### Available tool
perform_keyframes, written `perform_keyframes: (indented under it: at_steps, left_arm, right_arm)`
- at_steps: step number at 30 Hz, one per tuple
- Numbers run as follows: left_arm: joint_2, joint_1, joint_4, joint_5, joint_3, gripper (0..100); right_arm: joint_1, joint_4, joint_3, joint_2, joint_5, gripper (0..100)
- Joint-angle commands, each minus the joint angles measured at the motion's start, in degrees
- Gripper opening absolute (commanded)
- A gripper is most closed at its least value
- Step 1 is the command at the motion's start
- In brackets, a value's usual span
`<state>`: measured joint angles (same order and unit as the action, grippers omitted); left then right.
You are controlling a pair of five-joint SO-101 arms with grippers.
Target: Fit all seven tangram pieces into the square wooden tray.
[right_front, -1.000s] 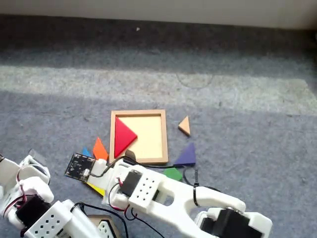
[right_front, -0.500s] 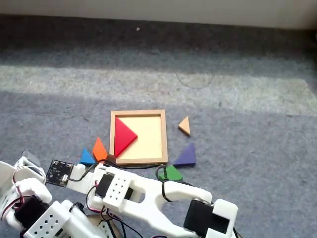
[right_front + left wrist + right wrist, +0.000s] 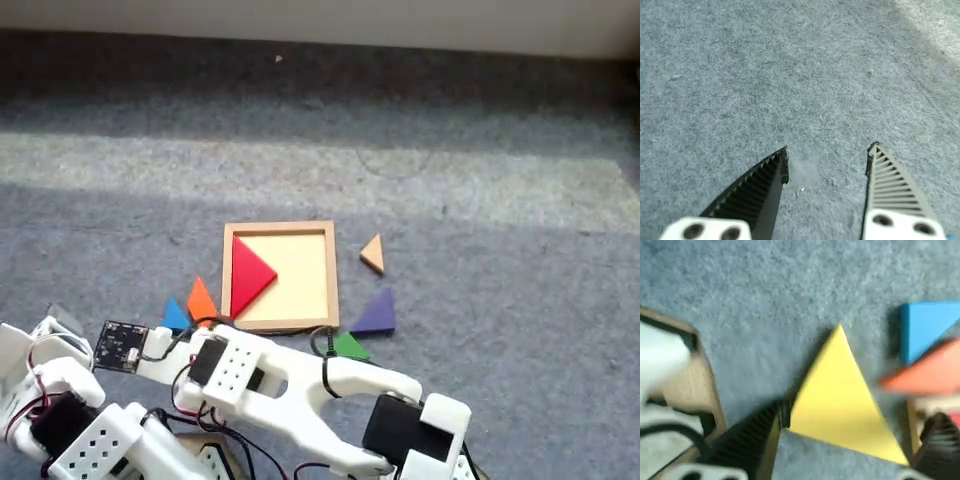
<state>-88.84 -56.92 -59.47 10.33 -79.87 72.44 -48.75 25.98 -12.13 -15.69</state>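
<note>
The square wooden tray point(image 3: 332, 272) lies mid-carpet with a red triangle point(image 3: 250, 275) in its left half. Left of it sit an orange parallelogram point(image 3: 202, 298) and a blue triangle point(image 3: 176, 315). On its right are a tan piece point(image 3: 373, 253), a purple triangle point(image 3: 377, 313) and a green piece point(image 3: 350, 346). My right arm point(image 3: 235, 368) stretches leftward below the tray. Its gripper point(image 3: 860, 416) is open, fingers on either side of a yellow triangle point(image 3: 840, 395), with the blue triangle point(image 3: 925, 327) and orange parallelogram point(image 3: 925, 375) just beyond. My left gripper point(image 3: 829, 148) is open over bare carpet.
The left arm point(image 3: 60, 420) is folded at the near left corner. A wooden-edged object point(image 3: 700, 385) with white parts and cables lies close beside the right gripper. Bare grey carpet point(image 3: 450, 180) stretches beyond and to the right of the tray.
The right arm has swung left and back from the tray's near edge, so it now covers the yellow triangle in the high view. The green piece shows more. The left arm is unmoved.
</note>
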Motion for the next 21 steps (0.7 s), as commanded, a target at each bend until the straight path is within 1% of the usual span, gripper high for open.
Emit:
perform_keyframes:
  at_steps: [1, 6, 11, 16, 21]
  left_arm:
    - [-0.6, 0.1, 0.4, 0.7, 1.0, 25]
    - [-0.6, 0.1, 0.3, 0.7, 0.9, 25]
    - [-0.6, 0.2, 0.3, 0.6, 0.9, 25]
    - [-0.6, 0.2, 0.3, 0.6, 0.9, 25]
    - [-0.6, 0.3, 0.4, 0.6, 0.8, 25]
  right_arm:
    - [-4.5, -5.1, 0.5, -2.9, -2.8, 31.2]
    - [-7.0, -9.5, 0.6, -2.8, -5.3, 30.7]
    - [-8.6, -13.0, 0.4, -1.7, -5.6, 30.7]
    - [-8.9, -16.0, 1.5, 8.0, -5.6, 30.7]
    - [-14.7, -16.5, 6.5, 18.9, -6.2, 30.7]
